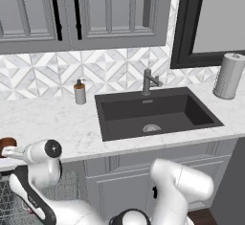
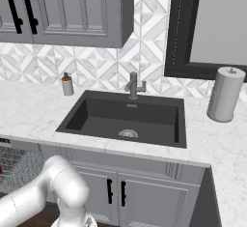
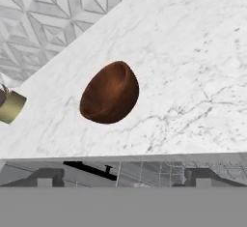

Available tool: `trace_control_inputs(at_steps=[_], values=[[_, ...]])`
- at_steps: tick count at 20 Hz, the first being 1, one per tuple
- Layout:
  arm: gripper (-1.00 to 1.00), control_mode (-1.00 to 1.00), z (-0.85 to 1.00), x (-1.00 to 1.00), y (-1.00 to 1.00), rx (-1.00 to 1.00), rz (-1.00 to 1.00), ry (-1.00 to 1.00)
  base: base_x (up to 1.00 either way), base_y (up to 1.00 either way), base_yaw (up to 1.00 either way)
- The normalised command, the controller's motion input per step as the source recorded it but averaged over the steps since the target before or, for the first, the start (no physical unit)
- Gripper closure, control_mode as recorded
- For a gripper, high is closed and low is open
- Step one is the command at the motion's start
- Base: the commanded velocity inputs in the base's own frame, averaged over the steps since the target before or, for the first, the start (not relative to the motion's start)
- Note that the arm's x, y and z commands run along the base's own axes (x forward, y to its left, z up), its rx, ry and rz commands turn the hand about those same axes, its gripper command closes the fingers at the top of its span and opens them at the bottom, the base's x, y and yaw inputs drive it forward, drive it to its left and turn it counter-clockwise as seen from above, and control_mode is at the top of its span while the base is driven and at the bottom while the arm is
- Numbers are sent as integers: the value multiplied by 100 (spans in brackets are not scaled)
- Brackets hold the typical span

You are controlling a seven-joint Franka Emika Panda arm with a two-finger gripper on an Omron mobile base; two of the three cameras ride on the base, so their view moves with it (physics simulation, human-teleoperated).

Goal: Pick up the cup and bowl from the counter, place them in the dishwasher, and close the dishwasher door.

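Gripper in front of the bowl, nothing in it

Gripper [image 3: 120, 180] has its fingers spread wide, touching nothing; the bowl [image 3: 110, 93] sits on the counter [image 3: 193, 62] just ahead, near the edge.

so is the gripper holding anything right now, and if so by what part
Nothing is held. In the hand view the gripper shows its two fingertips apart with nothing between them, and the bowl sits free on the counter ahead of them.
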Motion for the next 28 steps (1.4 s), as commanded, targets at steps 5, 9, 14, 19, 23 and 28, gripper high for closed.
trace_control_inputs(at_steps=[5,9,14,19,23,28], values=[[-100,-100,95,21,0,2,-3,17,0,0,0],[-100,-100,73,34,0,-1,-1,43,0,0,0],[-100,-100,12,42,0,-10,0,59,0,0,0],[-100,-100,-37,13,0,-7,0,26,0,0,0],[-100,-100,-35,0,16,-4,0,0,0,0,0],[-100,-100,-40,0,16,-4,0,0,0,0,0]])
